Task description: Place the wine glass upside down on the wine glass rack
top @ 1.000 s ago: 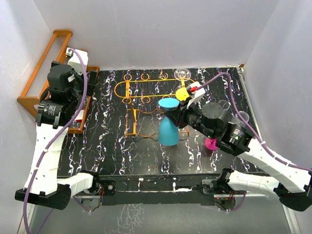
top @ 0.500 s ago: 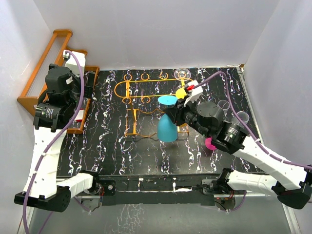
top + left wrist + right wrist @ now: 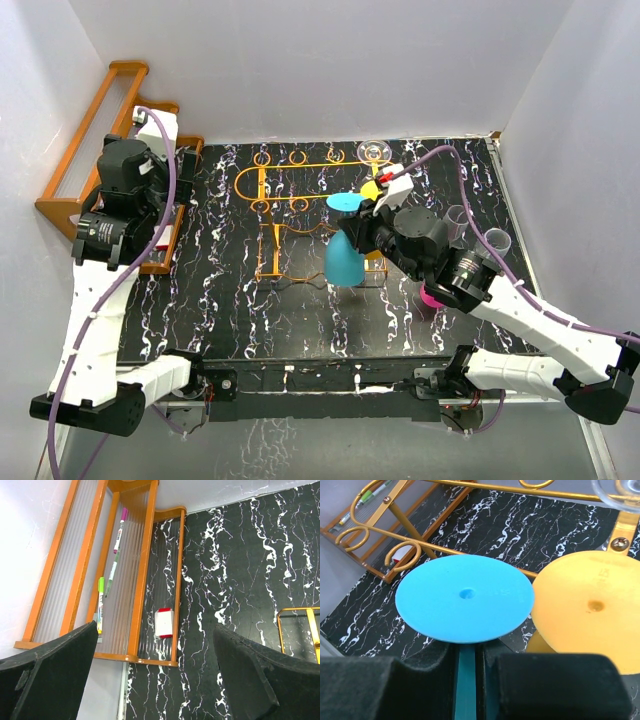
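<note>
R tool (image 3: 466, 666) is clenched on the stem of the blue wine glass (image 3: 345, 255), held upside down (foot disc up) at the wine glass rack (image 3: 300, 166), just beside a yellow glass (image 3: 590, 607). L tool (image 3: 155, 680) is released, above the worktop (image 3: 240, 570) by the wooden shelf (image 3: 143, 580).

wine glass rack (image 3: 262, 186) 1 | wooden shelf (image 3: 142, 580) 1 | blue wine glass (image 3: 465, 597) 1 | yellow wine glass (image 3: 590, 607) 1 | pink wine glass (image 3: 432, 295) 1 | clear glasses (image 3: 375, 152) 3 | markers (image 3: 119, 532) 3
</note>
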`<state>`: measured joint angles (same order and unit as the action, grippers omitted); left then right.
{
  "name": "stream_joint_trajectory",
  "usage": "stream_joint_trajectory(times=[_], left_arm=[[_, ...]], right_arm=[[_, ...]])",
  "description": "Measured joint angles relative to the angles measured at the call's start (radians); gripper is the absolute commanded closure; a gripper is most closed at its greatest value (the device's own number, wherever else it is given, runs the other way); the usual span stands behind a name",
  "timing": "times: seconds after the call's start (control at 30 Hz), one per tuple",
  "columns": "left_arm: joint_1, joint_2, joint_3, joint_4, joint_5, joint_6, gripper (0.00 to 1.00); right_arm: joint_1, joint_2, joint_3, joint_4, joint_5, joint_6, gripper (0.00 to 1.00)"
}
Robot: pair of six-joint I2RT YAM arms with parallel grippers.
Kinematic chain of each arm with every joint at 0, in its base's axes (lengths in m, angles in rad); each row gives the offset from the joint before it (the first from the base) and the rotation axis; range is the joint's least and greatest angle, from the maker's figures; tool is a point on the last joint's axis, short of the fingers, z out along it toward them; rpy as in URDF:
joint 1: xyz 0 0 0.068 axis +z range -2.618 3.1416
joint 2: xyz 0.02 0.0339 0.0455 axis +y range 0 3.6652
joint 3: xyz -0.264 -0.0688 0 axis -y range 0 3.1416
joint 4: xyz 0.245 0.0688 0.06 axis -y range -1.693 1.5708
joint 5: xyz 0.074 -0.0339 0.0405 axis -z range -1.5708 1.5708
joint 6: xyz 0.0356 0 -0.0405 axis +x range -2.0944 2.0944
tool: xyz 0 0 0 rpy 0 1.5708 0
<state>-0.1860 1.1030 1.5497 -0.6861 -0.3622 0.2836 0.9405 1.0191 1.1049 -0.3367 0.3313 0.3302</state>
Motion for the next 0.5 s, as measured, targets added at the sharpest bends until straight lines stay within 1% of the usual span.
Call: stream_joint_trajectory(times=[0.5], left_arm=[[0.0, -0.027, -0.03, 0.005, 0.004, 0.003, 0.03]], right_arm=[[0.0, 0.027, 0.0, 0.003, 0.011, 0.008, 0.92]])
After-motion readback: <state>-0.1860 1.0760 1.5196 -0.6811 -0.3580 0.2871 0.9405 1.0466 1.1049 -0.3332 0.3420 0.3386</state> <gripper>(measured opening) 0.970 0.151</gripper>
